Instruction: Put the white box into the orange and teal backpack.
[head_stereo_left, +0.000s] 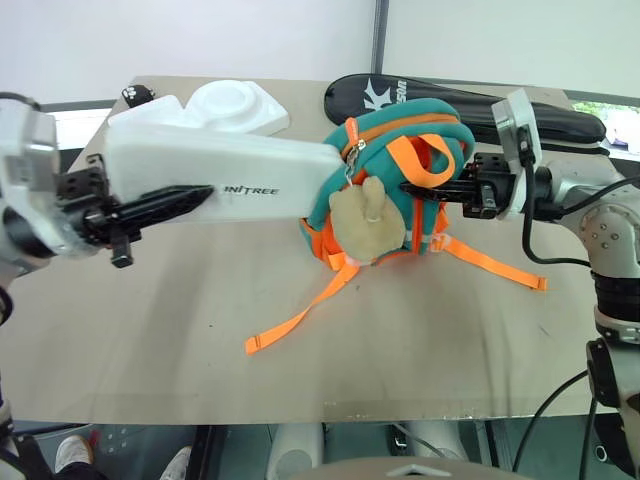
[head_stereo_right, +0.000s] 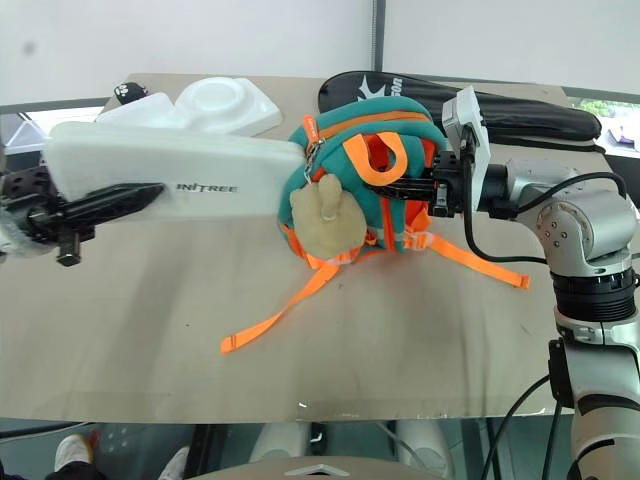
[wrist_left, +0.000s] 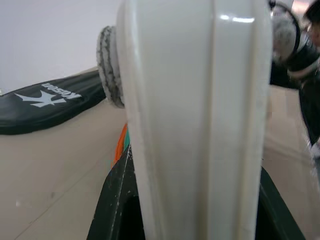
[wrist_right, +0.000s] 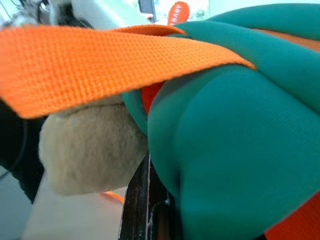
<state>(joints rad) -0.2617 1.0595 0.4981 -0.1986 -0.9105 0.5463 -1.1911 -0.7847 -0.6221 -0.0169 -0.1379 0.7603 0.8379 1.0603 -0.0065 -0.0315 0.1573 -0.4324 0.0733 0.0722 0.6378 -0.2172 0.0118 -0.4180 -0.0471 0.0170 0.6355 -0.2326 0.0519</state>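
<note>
The white box is held level above the table, lettering facing me. My left gripper is shut on its left end, one black finger lying across the front face. The box's right end meets the teal edge of the orange and teal backpack beside the zipper pull; I cannot tell whether it is inside. The backpack rests on the table, its tan plush toy hanging in front. My right gripper is shut on the backpack's teal fabric under an orange loop, from the right side.
A long black racket bag lies along the table's back edge. A white foam tray sits at the back left behind the box. Loose orange straps trail from the backpack across the tabletop. A person's shoes show under the near edge.
</note>
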